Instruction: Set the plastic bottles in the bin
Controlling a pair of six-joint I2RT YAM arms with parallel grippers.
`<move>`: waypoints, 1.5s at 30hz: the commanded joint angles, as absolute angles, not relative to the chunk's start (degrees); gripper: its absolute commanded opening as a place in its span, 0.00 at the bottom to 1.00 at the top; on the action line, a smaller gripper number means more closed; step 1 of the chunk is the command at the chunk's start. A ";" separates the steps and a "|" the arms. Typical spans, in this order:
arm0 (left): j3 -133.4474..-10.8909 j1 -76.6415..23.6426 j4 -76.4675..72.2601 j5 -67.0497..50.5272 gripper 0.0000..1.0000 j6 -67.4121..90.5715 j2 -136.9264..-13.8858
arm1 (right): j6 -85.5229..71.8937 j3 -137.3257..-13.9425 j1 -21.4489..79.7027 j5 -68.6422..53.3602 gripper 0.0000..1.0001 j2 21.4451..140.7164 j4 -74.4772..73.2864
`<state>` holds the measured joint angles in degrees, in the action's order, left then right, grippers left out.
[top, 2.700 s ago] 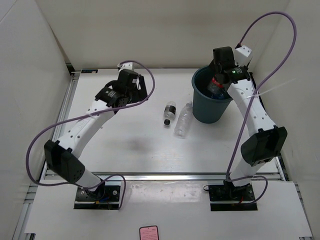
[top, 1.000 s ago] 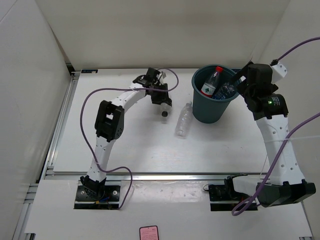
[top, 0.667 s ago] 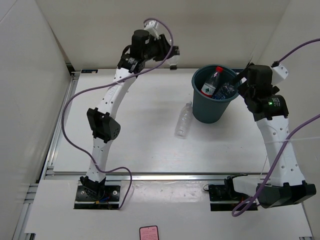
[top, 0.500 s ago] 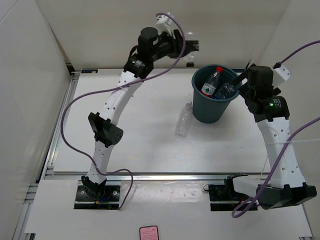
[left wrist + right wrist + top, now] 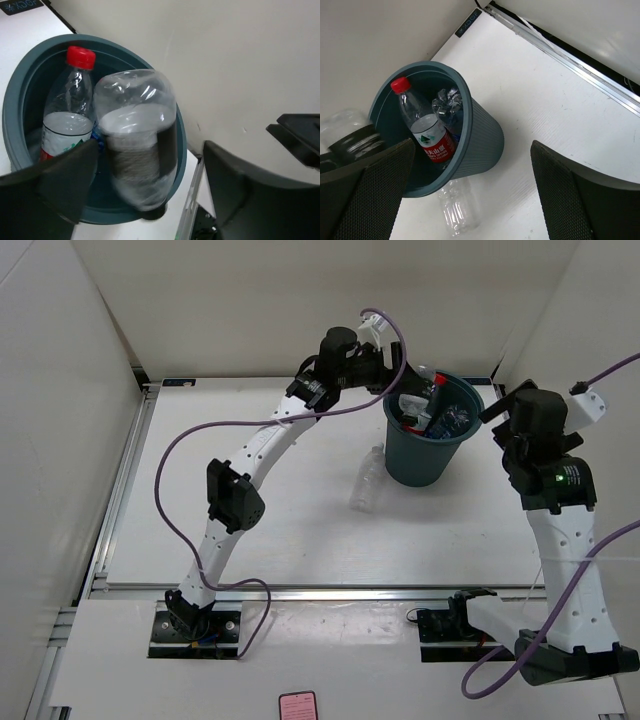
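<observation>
The teal-grey bin (image 5: 430, 465) stands at the back right, and also shows in the left wrist view (image 5: 15, 100) and the right wrist view (image 5: 485, 135). In it are the red-labelled bottle (image 5: 432, 395) (image 5: 67, 115) (image 5: 422, 125) and the crumpled blue-labelled bottle (image 5: 455, 420) (image 5: 447, 107). My left gripper (image 5: 405, 400) (image 5: 150, 150) is over the bin's rim, jaws wide apart. The black-labelled bottle (image 5: 137, 150) (image 5: 350, 137) is between them, cap down and blurred, clear of the right finger. The unlabelled bottle (image 5: 367, 480) (image 5: 457, 210) lies on the table beside the bin. My right gripper (image 5: 495, 405) (image 5: 472, 145) is open and empty, right of the bin.
White walls close in the table at the back and on both sides. A metal rail (image 5: 570, 60) runs along the table's edge near the bin. Purple cables loop from both arms.
My left arm lifted the black-labelled bottle off the table and swung it right over the bin, where its jaws now stand apart. My right arm drew back from the bin.
</observation>
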<state>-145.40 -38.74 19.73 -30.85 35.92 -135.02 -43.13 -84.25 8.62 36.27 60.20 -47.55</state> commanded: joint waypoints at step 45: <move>-99.84 -37.09 18.11 -27.76 1.00 29.00 -124.88 | -39.64 -77.08 8.26 35.86 1.00 55.46 -43.33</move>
<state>-96.66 -36.51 18.61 -23.33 27.59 -123.76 -41.36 -77.76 8.36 34.22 56.38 -44.91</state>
